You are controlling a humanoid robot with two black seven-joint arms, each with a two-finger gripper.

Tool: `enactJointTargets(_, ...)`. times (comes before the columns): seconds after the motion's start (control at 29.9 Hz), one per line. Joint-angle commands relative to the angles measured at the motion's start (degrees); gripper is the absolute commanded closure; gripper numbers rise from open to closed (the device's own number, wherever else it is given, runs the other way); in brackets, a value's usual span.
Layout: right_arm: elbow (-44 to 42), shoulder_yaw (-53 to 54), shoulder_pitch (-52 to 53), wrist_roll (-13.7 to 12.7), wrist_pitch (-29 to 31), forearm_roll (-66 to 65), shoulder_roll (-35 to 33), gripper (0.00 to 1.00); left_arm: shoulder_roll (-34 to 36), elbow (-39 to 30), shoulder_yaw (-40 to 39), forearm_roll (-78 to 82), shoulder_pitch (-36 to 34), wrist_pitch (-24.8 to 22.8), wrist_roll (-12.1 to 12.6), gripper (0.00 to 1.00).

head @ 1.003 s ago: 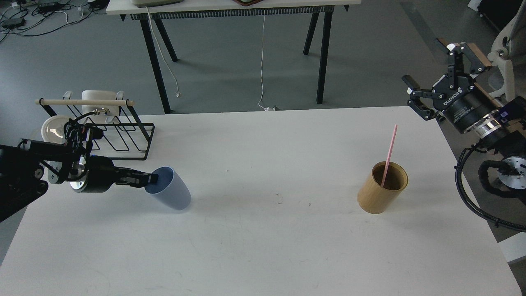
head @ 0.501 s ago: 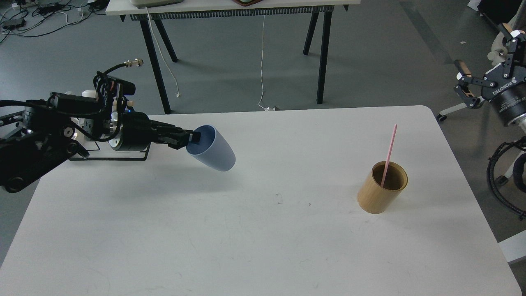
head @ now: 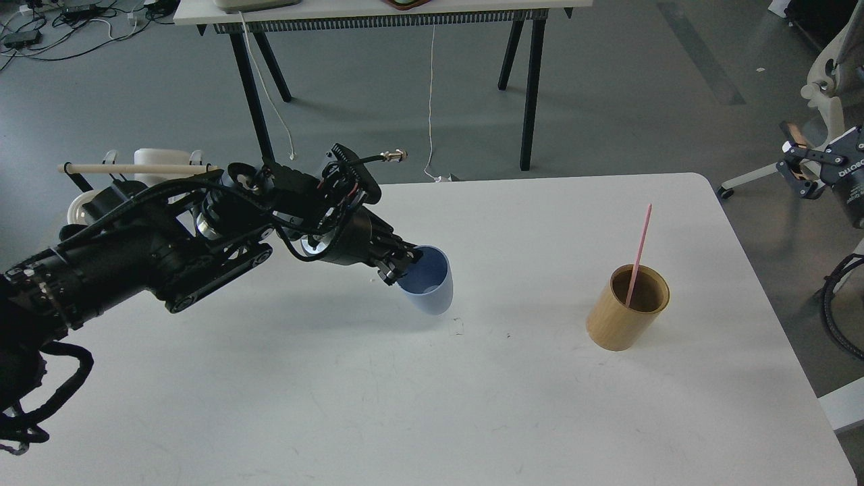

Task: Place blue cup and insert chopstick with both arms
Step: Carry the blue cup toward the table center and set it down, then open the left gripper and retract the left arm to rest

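Observation:
The blue cup (head: 428, 287) is held near the middle of the white table (head: 432, 405), tilted with its mouth toward upper left and its base close to the tabletop. My left gripper (head: 403, 264) is shut on the cup's rim, one finger inside the mouth. The pink chopstick (head: 638, 255) stands leaning in the tan wooden holder (head: 626, 308) at the right. My right gripper (head: 806, 169) is off the table's right edge, far from the holder, partly cut by the frame; its fingers look spread and hold nothing.
A black wire rack (head: 101, 182) with a pale wooden rod stands at the table's back left, mostly behind my left arm, with a white dish beside it. Another table's black legs (head: 260, 115) stand on the floor beyond. A white chair base shows far right.
My left arm carried the blue cup from the left side rightward to the table's middle and raised it slightly. My right arm drew back further right, toward the frame edge.

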Motion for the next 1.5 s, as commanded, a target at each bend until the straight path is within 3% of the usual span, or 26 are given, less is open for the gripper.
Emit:
enactJointTargets(0.0, 0.0, 0.0, -0.9, 0.0, 0.0, 0.0, 0.0, 0.01, -1.9, 0.7, 0.0, 0.2, 0.4, 0.0, 0.0, 0.98)
enactJointTargets(0.43, 0.1, 0.1, -1.9, 0.0, 0.0, 0.0, 0.2, 0.01, -5.4, 4.2, 0.0, 0.2, 4.1, 0.0, 0.0, 0.97)
enactJointTargets(1.0, 0.0, 0.1, -2.0, 0.0, 0.0, -0.1, 0.6, 0.01, -5.3, 4.2, 0.0, 0.2, 4.0, 0.0, 0.0, 0.79)
enactJointTargets(1.3, 0.9, -0.2, -1.9, 0.0, 0.0, -1.1, -0.7, 0.01, -5.0, 4.9, -6.0, -3.7, 4.0, 0.0, 0.0, 0.33)
enactJointTargets(1.47, 2.3, -0.2, -1.0, 0.0, 0.0, -6.8, -2.5, 0.01, -4.5, 5.4, -7.1, -22.7, 3.0, 0.0, 0.0, 0.21)
